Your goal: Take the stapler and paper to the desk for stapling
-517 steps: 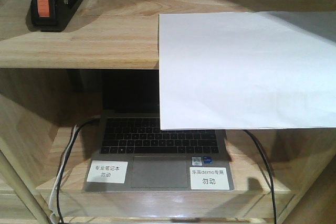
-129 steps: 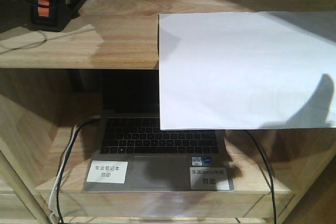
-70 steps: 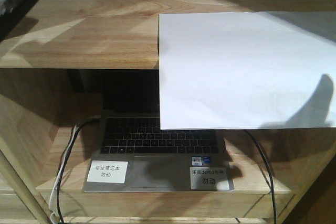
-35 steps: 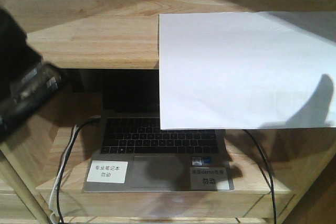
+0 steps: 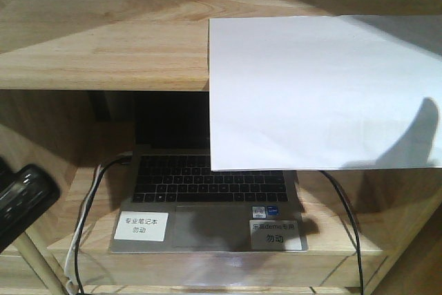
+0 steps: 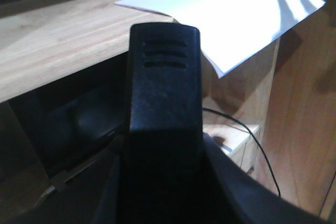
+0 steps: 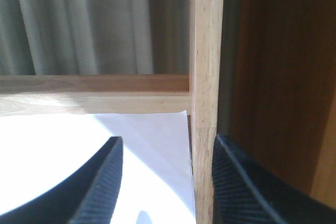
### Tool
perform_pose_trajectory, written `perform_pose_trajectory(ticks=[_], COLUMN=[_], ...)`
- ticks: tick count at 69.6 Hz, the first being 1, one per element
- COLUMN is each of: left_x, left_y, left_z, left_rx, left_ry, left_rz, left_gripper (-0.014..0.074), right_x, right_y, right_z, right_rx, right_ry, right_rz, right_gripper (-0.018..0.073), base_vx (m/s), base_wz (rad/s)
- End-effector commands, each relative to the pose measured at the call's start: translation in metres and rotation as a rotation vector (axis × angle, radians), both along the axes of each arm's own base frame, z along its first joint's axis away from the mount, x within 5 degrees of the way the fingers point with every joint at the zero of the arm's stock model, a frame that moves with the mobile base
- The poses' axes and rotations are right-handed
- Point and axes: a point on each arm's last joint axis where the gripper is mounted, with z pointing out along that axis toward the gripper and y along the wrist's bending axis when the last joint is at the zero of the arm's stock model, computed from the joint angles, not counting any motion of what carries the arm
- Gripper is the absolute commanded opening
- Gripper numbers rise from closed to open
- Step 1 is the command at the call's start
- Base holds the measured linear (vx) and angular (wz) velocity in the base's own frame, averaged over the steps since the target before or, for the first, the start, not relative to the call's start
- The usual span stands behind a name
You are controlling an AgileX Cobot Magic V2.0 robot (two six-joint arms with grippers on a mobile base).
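- The black, elongated desktop stapler fills the middle of the left wrist view. It stands on end with three short slots near its top, and its orange-red patch is not visible.
- The left gripper appears to be pinching the stapler's lower part, its dark jaws close against both sides. In the front view this load shows only as a black shape at the lower left edge.
- The plain white rectangular sheet of paper lies flat in the upper right of the front view. It rests on the top board of the light wooden shelf unit, with its near edge hanging past the board.
- Under that overhang sits an open grey laptop with two small white printed labels.
- The right gripper is spread wide above the sheet's far corner, beside the shelf's pale wooden upright, and grips nothing.
- As I judge it, the stapler pickup is done. Taking the paper, carrying both to the desk and stapling remain. The desk is in none of the views.
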Motion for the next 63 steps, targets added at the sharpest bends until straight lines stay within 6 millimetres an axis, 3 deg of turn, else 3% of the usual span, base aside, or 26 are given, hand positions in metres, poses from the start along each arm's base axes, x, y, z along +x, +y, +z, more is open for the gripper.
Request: perform_pose_trajectory(ticks=[1, 18, 63], left_x=[-0.009, -0.028, -0.028], left_y=[0.006, 0.016, 0.016], left_z=[0.013, -0.001, -0.001], left_rx=[-0.11, -0.123, -0.12], left_ry=[-0.107, -0.14, -0.137], left_rz=[0.012, 0.002, 0.0], left_gripper=[-0.0007, -0.0007, -0.0006], right_x=[0.001, 0.001, 0.001], right_y=[-0.001, -0.001, -0.001], right_z=[0.013, 0.013, 0.013], right_rx=[-0.002, -0.002, -0.002], right_ry=[-0.088, -0.088, -0.089], right_rz=[-0.013, -0.013, -0.013], right_gripper=[0.0363, 0.0363, 0.0363], base_vx=[0.0, 0.0, 0.0], base_wz=[0.0, 0.0, 0.0])
